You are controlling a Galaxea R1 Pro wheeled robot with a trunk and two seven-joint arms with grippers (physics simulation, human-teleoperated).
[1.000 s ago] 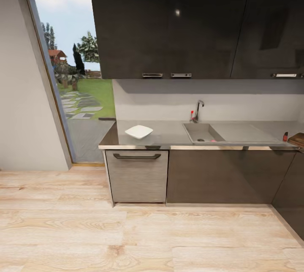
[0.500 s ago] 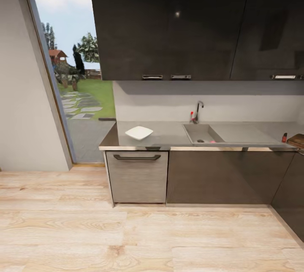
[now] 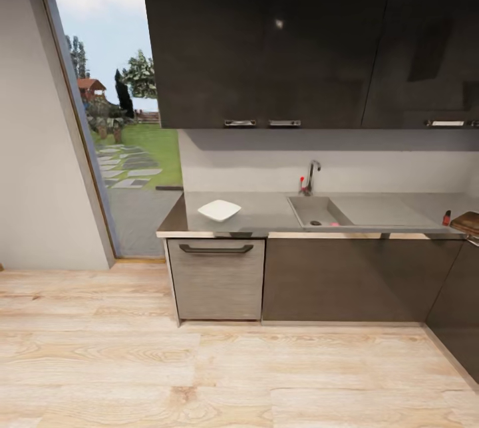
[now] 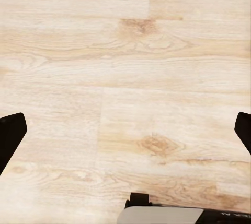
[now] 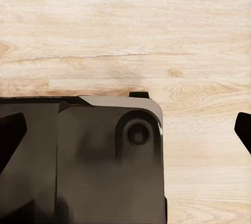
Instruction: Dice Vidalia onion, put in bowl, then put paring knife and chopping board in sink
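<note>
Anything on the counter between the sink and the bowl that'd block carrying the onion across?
Nothing visible. The countertop stretch between the sink and the bowl is bare grey surface. The onion sits low in the basin, mostly hidden by its front wall.

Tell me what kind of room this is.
A home kitchen, in simulation: a grey countertop with an inset sink and faucet, dark cabinets above, and a white bowl on the counter. Wood floor; tall window to a garden.

Black finger tips (image 4: pixel 10 140) of the left gripper sit at both frame edges. A glossy dark-grey, rounded-corner base panel (image 5: pixel 78 161) carries a round recessed socket (image 5: pixel 137 133). A pale grey plate with a small black bracket (image 4: pixel 159 214) edges the left wrist view.
</note>
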